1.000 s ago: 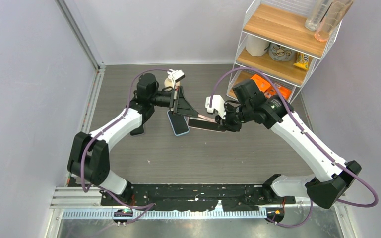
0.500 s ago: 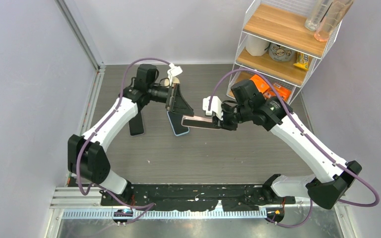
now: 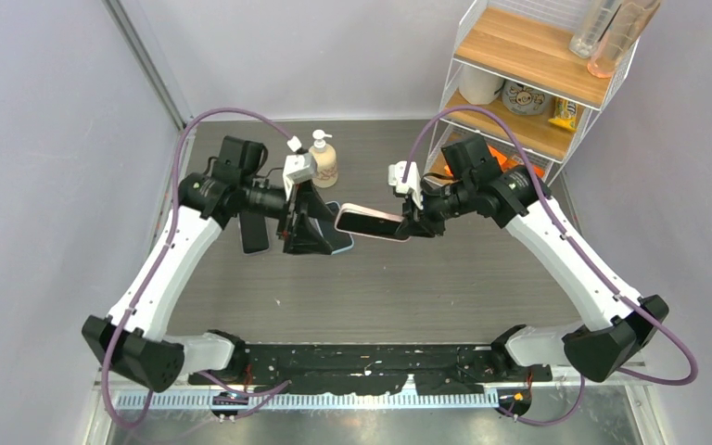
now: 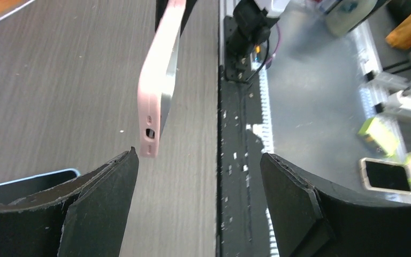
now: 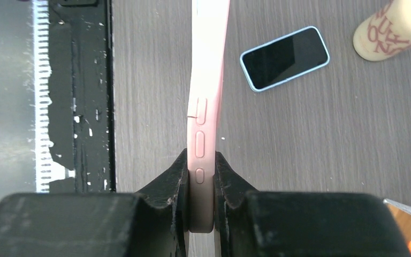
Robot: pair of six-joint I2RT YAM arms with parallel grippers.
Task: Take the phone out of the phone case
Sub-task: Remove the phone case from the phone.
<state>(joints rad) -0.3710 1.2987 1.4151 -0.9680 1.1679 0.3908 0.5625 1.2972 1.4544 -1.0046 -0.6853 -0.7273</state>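
A phone in a pink phone case hangs in the air at mid-table, and my right gripper is shut on its right end. In the right wrist view the pink case stands edge-on between my black fingers, side buttons showing. My left gripper is open just left of the case's free end, not touching it. From the left wrist camera, the case's end with its port sits above and ahead of the left finger. The phone's silver edge shows inside the case, and the open left gripper is empty.
A phone in a light-blue case lies flat on the table, partly under my left gripper. A dark phone lies further left. A soap bottle stands behind, and a wire shelf unit fills the back right.
My left gripper has opened wide and drawn back to the left, away from the pink case. My right gripper has carried the cased phone slightly left and further back.
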